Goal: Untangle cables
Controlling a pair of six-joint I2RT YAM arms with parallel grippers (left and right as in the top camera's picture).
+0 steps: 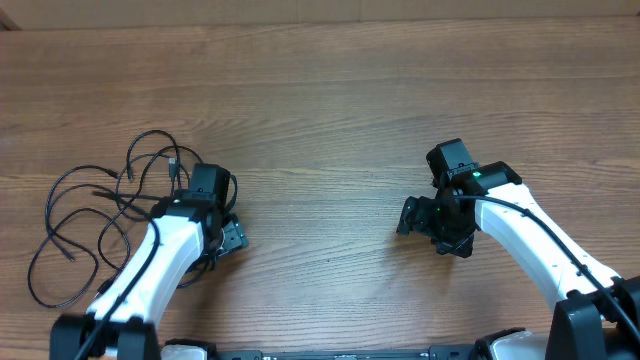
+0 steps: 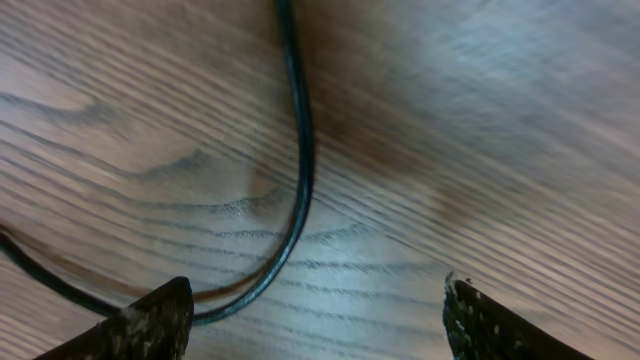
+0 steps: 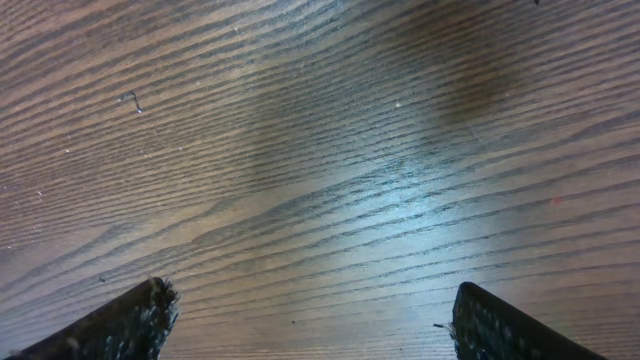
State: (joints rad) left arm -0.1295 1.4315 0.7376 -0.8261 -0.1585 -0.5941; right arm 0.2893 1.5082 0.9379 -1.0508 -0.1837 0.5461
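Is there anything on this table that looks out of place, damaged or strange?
Only the cables: they lie in loose, crossing loops beside the left gripper, one strand passing before its open jaws. Nothing looks damaged or spilled.

A brown wood-grain table (image 1: 330, 90) fills every view, with soft pale glare on its surface.
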